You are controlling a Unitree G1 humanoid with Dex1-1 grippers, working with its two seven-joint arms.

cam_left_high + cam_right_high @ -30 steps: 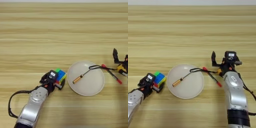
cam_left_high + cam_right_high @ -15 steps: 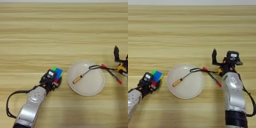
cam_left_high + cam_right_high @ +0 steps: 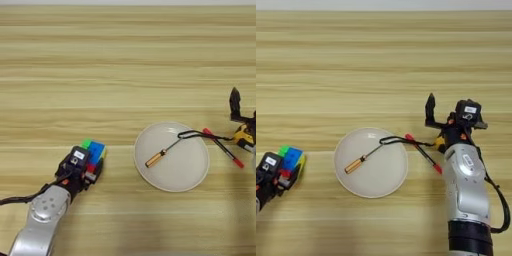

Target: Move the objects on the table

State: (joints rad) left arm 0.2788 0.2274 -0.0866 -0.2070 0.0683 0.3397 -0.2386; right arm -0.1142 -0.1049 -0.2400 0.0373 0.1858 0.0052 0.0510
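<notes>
A small multicoloured puzzle cube (image 3: 96, 149) sits at the lower left, with my left gripper (image 3: 88, 163) shut on its near side. To its right, a round off-white plate (image 3: 187, 172) holds a thin tool with a wooden handle (image 3: 155, 159). The tape measure's black cord (image 3: 196, 133) loops over the plate's right rim. Just past that rim a red pen (image 3: 223, 149) lies slanted, next to the yellow tape measure (image 3: 440, 143). My right gripper (image 3: 448, 122) stands open over the tape measure, one black finger (image 3: 430, 110) pointing away from me.
The wide light-wood table (image 3: 125, 60) stretches across the far half with nothing on it. My right forearm (image 3: 466, 190) runs up from the bottom edge beside the plate. My left forearm (image 3: 42, 220) enters at the bottom left.
My left gripper has moved left with the puzzle cube, away from the plate. The right arm has risen and turned slightly; the plate, tool, pen and tape measure stay put.
</notes>
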